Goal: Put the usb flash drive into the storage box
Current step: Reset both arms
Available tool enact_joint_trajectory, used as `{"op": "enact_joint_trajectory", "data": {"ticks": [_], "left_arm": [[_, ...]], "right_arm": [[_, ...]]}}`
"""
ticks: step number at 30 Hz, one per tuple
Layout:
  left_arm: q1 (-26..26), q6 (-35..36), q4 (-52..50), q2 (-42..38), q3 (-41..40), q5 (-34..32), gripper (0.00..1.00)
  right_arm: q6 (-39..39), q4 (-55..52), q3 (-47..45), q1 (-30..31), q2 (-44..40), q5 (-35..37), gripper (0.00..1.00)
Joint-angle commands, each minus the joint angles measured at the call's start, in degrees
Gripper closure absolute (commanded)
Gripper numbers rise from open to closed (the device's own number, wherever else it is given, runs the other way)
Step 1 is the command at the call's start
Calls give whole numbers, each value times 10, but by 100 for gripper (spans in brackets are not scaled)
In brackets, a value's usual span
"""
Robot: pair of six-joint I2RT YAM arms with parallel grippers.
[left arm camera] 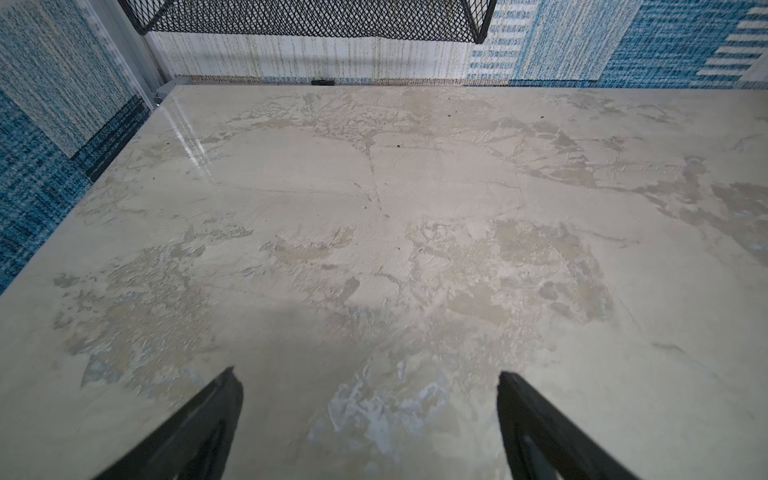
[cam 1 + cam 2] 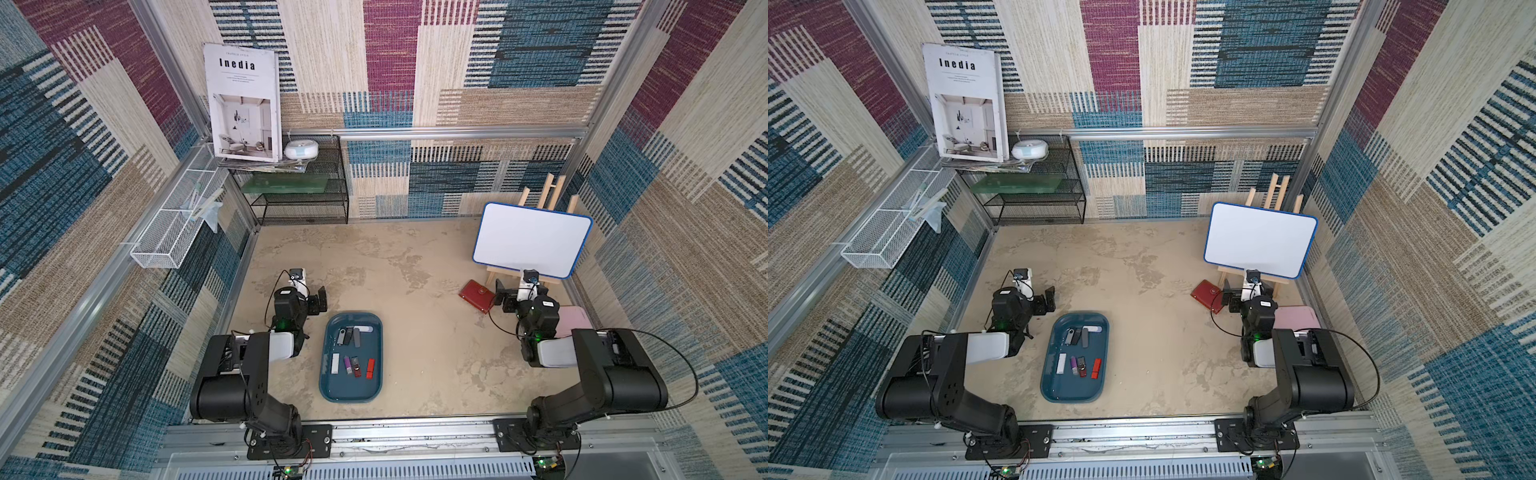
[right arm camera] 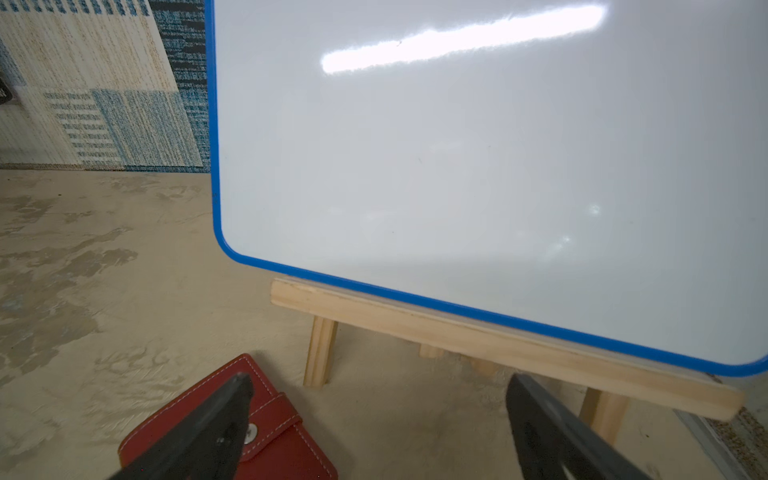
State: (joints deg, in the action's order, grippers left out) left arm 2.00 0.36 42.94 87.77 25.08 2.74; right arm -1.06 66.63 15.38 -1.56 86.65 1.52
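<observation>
Showing only overhead: storage box (image 2: 351,391)

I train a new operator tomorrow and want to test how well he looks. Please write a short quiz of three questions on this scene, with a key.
1. Where does the red flash drive lie?
A. on the bare table
B. in the storage box
C. in a claw
2. True or false: the left claw is shut.
3. What does the wooden easel carry?

Key
1. B, among several other drives.
2. False: its jaws stand wide apart, with nothing between them.
3. The whiteboard with the blue frame.
</observation>
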Motion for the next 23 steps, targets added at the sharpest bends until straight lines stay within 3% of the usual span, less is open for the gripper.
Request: {"op": "enact_joint_trajectory", "data": {"ticks": [1, 23], "left_arm": [[1, 1, 5, -1, 1, -5, 1], [0, 2, 6, -1, 1, -6, 1]], "right_arm": [[3, 0, 1, 1, -1, -3, 1], [2, -9, 8, -1, 2, -8, 1]]}}
